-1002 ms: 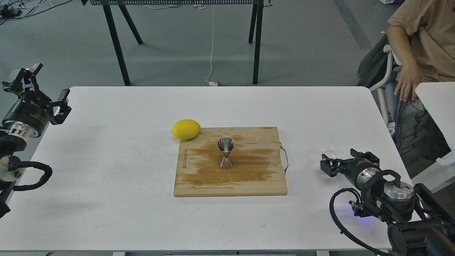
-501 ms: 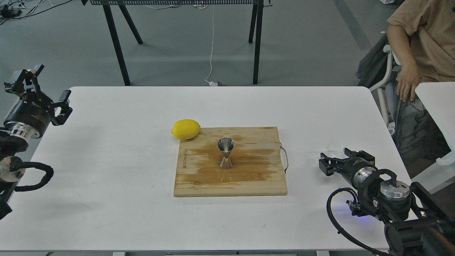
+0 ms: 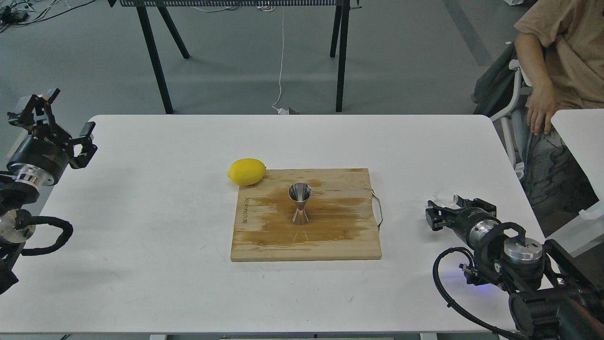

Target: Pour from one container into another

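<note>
The right gripper, a black 2-finger unit at the far end of the right arm, hovers low over the right side of the white rectangular table. Its fingers are dark and seen nearly end-on, so how far they stand apart cannot be told. The small, low, clear transparent cup sits at the upper edge of this gripper, against or just beside a fingertip; whether the fingers actually clamp it is not clear from this view.

The left gripper, also black with 2 fingers, hangs at the table's left edge with its fingers spread wide apart and nothing between them.

The shiny stainless-steel hourglass-shaped jigger stands upright near the middle of a rectangular wooden cutting board, well apart from both grippers. The board's surface shows a broad dark wet stain around the jigger, and a thin metal handle juts from its right edge. A yellow oval lemon lies on the table touching the board's upper left corner.

A seated person in a tan shirt is at the far right.
</note>
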You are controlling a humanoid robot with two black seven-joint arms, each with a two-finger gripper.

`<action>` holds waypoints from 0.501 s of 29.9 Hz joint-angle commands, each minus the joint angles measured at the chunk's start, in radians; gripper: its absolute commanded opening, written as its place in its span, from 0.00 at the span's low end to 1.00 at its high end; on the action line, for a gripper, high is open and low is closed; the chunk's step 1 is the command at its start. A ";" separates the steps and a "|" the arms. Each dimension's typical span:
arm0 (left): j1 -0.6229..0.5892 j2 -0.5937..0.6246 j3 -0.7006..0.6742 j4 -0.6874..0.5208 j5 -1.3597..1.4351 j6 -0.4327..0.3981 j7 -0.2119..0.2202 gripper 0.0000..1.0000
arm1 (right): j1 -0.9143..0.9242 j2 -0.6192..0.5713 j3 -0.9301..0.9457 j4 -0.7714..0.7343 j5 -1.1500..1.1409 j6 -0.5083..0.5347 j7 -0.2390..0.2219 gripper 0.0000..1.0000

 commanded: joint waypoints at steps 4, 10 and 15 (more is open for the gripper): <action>0.000 0.000 0.000 0.014 0.000 0.000 0.000 0.97 | 0.000 0.008 0.000 0.000 -0.010 0.007 0.001 0.54; 0.000 -0.002 0.000 0.027 -0.002 0.000 0.000 0.98 | -0.001 0.008 -0.004 0.001 -0.016 0.016 0.001 0.42; 0.000 -0.002 0.000 0.029 0.000 0.000 0.000 0.98 | -0.001 0.008 -0.014 0.003 -0.024 0.017 0.001 0.39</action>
